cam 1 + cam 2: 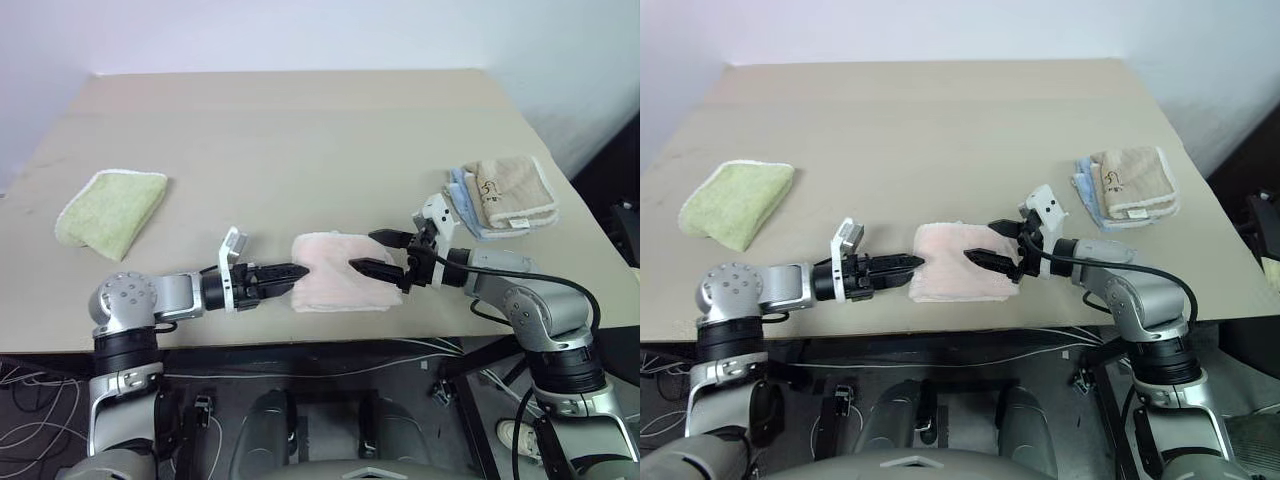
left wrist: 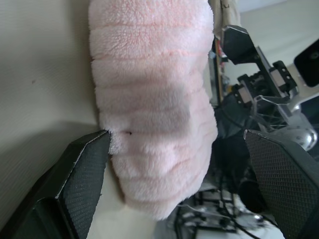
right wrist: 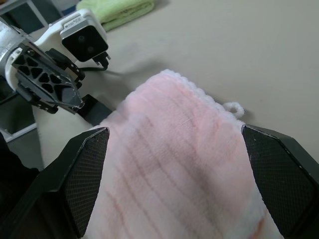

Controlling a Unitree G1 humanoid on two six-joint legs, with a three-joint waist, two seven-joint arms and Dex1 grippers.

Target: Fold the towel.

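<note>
Two robot arms with silver-grey metal segments and rounded joint housings; the left shoulder-side housing carries a ring of small dark screw holes. Each arm ends in a black wrist section and a gripper, the left gripper (image 1: 300, 271) and the right gripper (image 1: 375, 252), with two black tapered fingers (image 2: 79, 186) whose inner pads have a fine mesh texture. A white camera block sits atop each wrist. A black cable loops along the right forearm.
</note>
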